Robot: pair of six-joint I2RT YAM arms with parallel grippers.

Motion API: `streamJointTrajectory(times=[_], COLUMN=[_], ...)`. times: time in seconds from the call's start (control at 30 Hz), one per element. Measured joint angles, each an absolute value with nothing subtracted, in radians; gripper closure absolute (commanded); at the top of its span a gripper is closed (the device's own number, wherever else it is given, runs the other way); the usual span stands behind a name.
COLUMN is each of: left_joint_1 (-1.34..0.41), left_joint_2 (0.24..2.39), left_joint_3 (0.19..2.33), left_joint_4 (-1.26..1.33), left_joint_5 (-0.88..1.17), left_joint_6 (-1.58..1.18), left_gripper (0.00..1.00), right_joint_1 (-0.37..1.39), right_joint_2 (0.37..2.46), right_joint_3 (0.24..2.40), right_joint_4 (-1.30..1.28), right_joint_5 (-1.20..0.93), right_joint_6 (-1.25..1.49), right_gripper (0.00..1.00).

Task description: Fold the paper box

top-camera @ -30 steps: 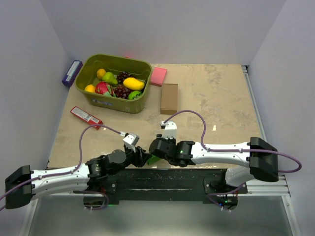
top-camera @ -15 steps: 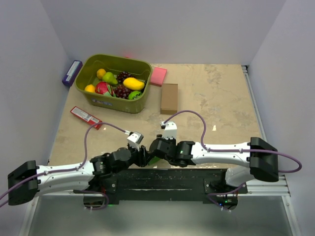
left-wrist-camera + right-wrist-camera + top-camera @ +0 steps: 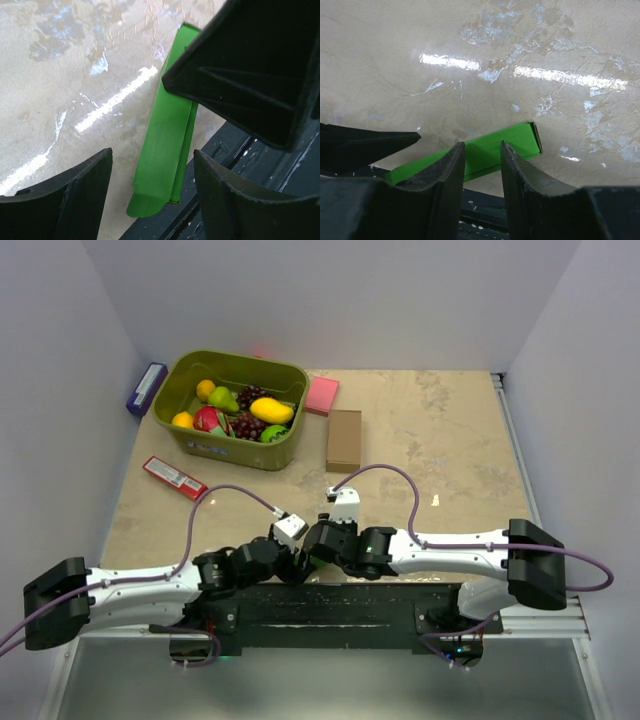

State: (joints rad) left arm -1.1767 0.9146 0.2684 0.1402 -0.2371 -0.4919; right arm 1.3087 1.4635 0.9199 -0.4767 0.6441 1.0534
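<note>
The paper box (image 3: pixel 165 145), narrow and bright green, raised into its full shape with an end flap still open, lies on the desk (image 3: pixel 470 40) just beyond the far edge of the black base plate (image 3: pixel 340 605). It runs roughly along that edge, and its rounded end reaches the plate. The left hand (image 3: pixel 152 160) is spread, and that rounded end sits between its fingers (image 3: pixel 70 195). Bare desk shows on one side of the box; the other finger is just beside it, with no grip evident. The right hand (image 3: pixel 483 150), farther along the plate's edge, has its fingers (image 3: pixel 520 180) partly apart, tips over the middle of the box, with green card visible in the gap. Whether the tips press on the card cannot be told. The box is judged very light and only moderately stiff. It probably springs back at its creases, dents under a hard pinch, and slides readily on the glossy desk. The best hold is probably across the box's narrow width. One finger would go under the long edge nearest the plate, where the side wall shows, while the other hand pins the far end down.
</note>
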Motion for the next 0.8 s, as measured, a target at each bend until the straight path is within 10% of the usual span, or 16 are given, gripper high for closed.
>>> streamJointTrajectory(times=[0.33,0.8], left_joint_1=[-1.179,-1.199], left_joint_2=[0.979,1.003], left_joint_3=[0.3,0.363], left_joint_4=[0.131,0.078], left_joint_5=[-0.195,-0.29], left_joint_6=[-0.377,-0.313], left_gripper=[0.77,0.87], right_joint_1=[1.308,1.185], right_joint_2=[1.459,1.351], right_joint_3=[0.912,0.885], right_joint_4=[-0.461,-0.402], right_joint_5=[0.649,0.519], right_joint_6=[1.054,1.009], right_gripper=[0.62,0.25])
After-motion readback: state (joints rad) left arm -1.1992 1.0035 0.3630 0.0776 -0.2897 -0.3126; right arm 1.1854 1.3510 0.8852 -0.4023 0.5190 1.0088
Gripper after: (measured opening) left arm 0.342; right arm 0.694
